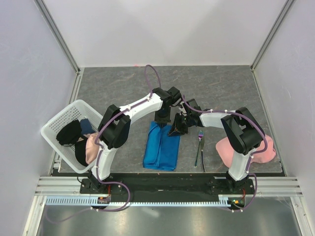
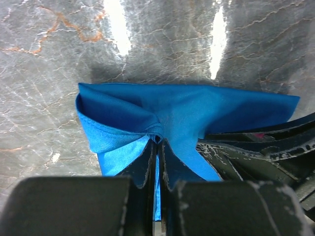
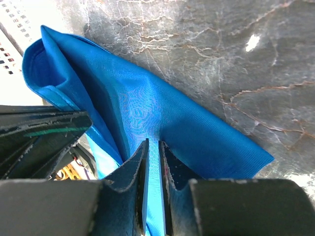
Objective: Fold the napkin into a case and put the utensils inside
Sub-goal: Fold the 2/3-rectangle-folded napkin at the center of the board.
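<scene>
The bright blue napkin lies folded in a narrow layered strip at the table's middle. My left gripper is shut on its far edge, with cloth pinched between the fingers in the left wrist view. My right gripper is shut on the same napkin near the middle of its width, right beside the left gripper. The fork and the knife lie side by side on the table to the right of the napkin.
A white basket with dark items and a pale pink cloth stands at the left. Another pale pink cloth lies at the right by the right arm's base. White walls enclose the table.
</scene>
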{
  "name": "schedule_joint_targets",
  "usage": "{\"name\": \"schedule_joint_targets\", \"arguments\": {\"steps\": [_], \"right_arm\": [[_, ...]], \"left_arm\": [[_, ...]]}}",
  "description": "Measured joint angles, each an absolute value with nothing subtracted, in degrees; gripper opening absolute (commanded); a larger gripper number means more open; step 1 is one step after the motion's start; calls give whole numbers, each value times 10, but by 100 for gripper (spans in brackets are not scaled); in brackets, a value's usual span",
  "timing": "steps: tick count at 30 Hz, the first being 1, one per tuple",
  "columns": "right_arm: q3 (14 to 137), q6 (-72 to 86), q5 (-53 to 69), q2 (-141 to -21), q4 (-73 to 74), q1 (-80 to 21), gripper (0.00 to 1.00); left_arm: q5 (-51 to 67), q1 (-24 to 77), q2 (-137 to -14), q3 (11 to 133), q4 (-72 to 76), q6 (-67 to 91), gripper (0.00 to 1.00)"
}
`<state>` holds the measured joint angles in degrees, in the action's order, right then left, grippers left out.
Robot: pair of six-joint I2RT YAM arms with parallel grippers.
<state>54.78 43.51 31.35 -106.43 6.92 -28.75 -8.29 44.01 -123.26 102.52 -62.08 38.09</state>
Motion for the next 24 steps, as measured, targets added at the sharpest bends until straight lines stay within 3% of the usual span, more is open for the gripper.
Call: {"name": "schedule_joint_targets", "arguments": {"steps": [24], "right_arm": [[550,443,314,-1064,71,-288,22]], "left_arm": [[-29,435,-1269,1014,-564,381,3]]}}
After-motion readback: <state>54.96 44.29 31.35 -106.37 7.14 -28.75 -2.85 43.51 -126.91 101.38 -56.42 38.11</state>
